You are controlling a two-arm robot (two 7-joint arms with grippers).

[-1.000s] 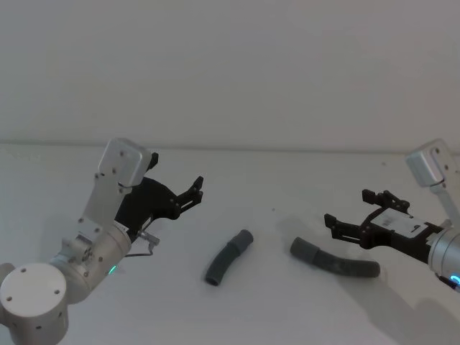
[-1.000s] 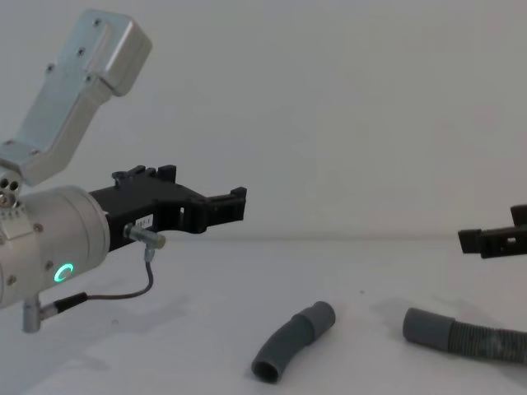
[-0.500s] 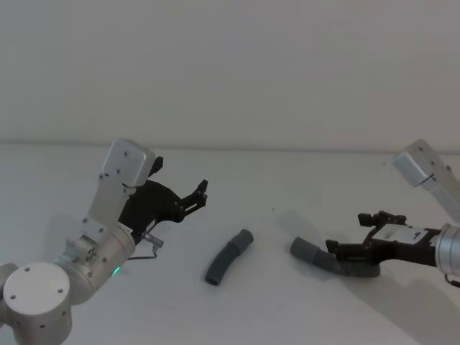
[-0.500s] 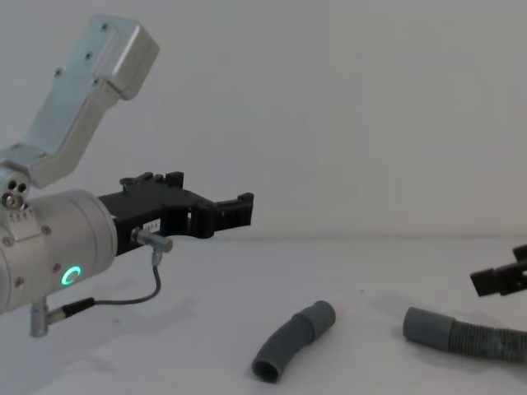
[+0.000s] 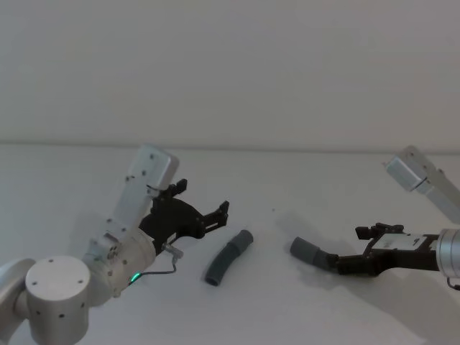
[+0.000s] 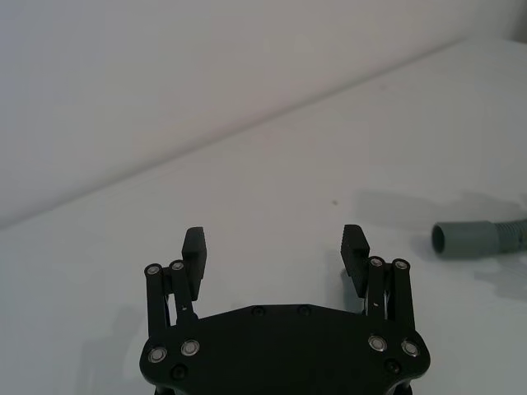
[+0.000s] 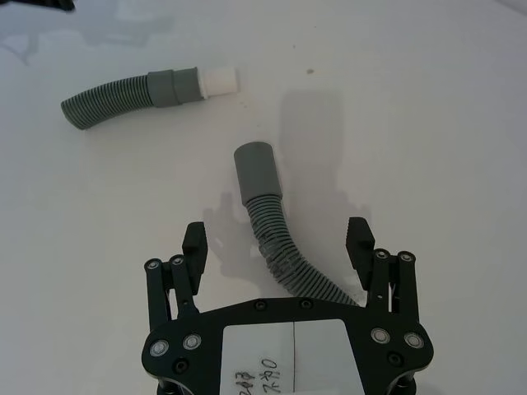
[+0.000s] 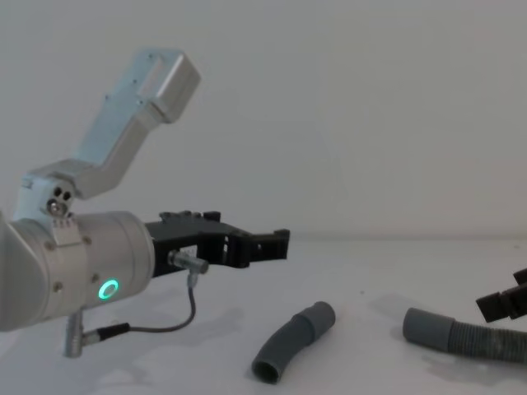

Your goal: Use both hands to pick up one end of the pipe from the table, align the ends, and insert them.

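white table under a pale wall. both pipe pieces lie flat on it, apart: the elbow in the middle, the hose to its right, its cuff turned toward the elbow with bare table between them. the left gripper hangs above the table just left of the elbow, holding nothing; its wrist view gives the fingers spread wide over bare table, with the hose's cuff farther off. the right gripper sits low over the hose. from the head it hides much of the ribbed body; the right wrist view makes it plain: fingers parted, one on each side of the hose, clear of it, the cuff lying past the fingertips. that view also shows the elbow's whitish tip, where the head view has the whole piece dark grey. from the chest, the green ring light glows on the left arm, and the right gripper is a black sliver at the edge above the hose.
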